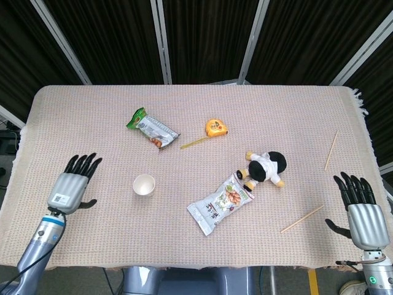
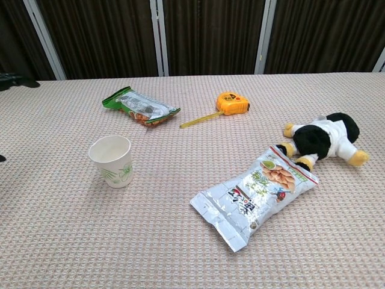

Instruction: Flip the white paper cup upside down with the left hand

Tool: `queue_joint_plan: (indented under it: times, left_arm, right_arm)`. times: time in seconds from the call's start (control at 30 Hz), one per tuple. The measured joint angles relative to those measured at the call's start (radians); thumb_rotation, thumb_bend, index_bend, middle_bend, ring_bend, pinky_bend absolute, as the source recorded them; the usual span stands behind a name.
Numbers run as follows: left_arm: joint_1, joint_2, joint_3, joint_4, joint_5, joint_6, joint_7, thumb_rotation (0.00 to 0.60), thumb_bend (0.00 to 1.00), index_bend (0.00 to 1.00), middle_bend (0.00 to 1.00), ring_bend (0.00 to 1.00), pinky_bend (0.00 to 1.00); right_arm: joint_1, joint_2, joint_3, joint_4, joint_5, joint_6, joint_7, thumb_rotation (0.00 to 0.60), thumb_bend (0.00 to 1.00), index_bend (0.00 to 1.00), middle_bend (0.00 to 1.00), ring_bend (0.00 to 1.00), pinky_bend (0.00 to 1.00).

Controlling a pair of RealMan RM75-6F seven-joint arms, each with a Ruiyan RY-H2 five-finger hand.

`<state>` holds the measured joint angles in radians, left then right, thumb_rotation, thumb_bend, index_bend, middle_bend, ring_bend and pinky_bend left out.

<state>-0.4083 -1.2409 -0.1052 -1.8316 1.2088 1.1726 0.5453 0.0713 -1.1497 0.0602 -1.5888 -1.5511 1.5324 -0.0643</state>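
Note:
The white paper cup (image 1: 144,184) with a green leaf print (image 2: 112,161) stands upright on the cloth, mouth up, left of centre. My left hand (image 1: 73,184) hovers to the cup's left with fingers spread and nothing in it, about a hand's width away. In the chest view only its dark fingertips (image 2: 15,80) show at the left edge. My right hand (image 1: 361,212) stays over the table's front right corner, fingers apart and holding nothing.
A green snack packet (image 1: 152,128) and an orange tape measure (image 1: 215,127) lie beyond the cup. A silver nut bag (image 1: 221,203) and a panda plush (image 1: 265,167) lie to the right. Two wooden sticks (image 1: 301,219) lie near the right side.

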Motion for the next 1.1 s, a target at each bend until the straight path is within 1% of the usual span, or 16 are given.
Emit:
queue_joint_plan:
  times: [0.1, 0.2, 0.4, 0.53, 0.57, 0.63, 0.73, 0.8, 1.1]
  left_arm:
    - [-0.054, -0.028, -0.023, -0.026, -0.088, -0.045, 0.093, 0.6, 0.08, 0.0, 0.0, 0.0, 0.0]
    - [-0.106, -0.069, -0.04, -0.041, -0.168, -0.067, 0.187, 0.6, 0.08, 0.0, 0.0, 0.0, 0.0]
    - [-0.203, -0.172, -0.064, -0.04, -0.351, -0.081, 0.343, 0.6, 0.08, 0.03, 0.0, 0.0, 0.0]
    - [-0.264, -0.246, -0.073, -0.024, -0.443, -0.068, 0.415, 0.6, 0.08, 0.06, 0.0, 0.0, 0.0]
    - [-0.275, -0.259, -0.074, -0.02, -0.458, -0.062, 0.427, 0.6, 0.08, 0.07, 0.0, 0.0, 0.0]
    - [-0.296, -0.285, -0.074, -0.009, -0.484, -0.046, 0.448, 0.6, 0.08, 0.12, 0.0, 0.0, 0.0]
    - [-0.318, -0.312, -0.076, 0.009, -0.512, -0.033, 0.46, 0.6, 0.08, 0.2, 0.0, 0.0, 0.0]
    - [-0.33, -0.326, -0.077, 0.018, -0.529, -0.028, 0.463, 0.6, 0.08, 0.24, 0.0, 0.0, 0.0]
    - [-0.354, -0.337, -0.061, 0.023, -0.549, 0.005, 0.46, 0.6, 0.13, 0.33, 0.0, 0.0, 0.0]
  right_arm:
    - [-0.001, 0.005, 0.0, -0.001, 0.0, 0.0, 0.011, 0.6, 0.01, 0.0, 0.0, 0.0, 0.0]
    - [-0.001, 0.011, 0.001, -0.002, 0.001, 0.0, 0.026, 0.6, 0.01, 0.0, 0.0, 0.0, 0.0]
    - [-0.001, 0.021, -0.001, -0.003, -0.005, -0.001, 0.053, 0.6, 0.01, 0.0, 0.0, 0.0, 0.0]
    - [-0.002, 0.026, 0.001, -0.001, -0.004, 0.0, 0.074, 0.6, 0.01, 0.0, 0.0, 0.0, 0.0]
    - [-0.002, 0.028, 0.001, -0.001, -0.003, 0.0, 0.079, 0.6, 0.01, 0.0, 0.0, 0.0, 0.0]
    - [-0.002, 0.031, 0.001, -0.002, -0.002, 0.0, 0.091, 0.6, 0.01, 0.0, 0.0, 0.0, 0.0]
    - [-0.003, 0.036, 0.0, -0.002, -0.006, 0.0, 0.101, 0.6, 0.01, 0.0, 0.0, 0.0, 0.0]
    - [-0.003, 0.038, -0.001, -0.002, -0.008, 0.0, 0.104, 0.6, 0.01, 0.0, 0.0, 0.0, 0.0]
    - [-0.005, 0.041, 0.002, -0.001, -0.006, 0.006, 0.111, 0.6, 0.01, 0.0, 0.0, 0.0, 0.0]
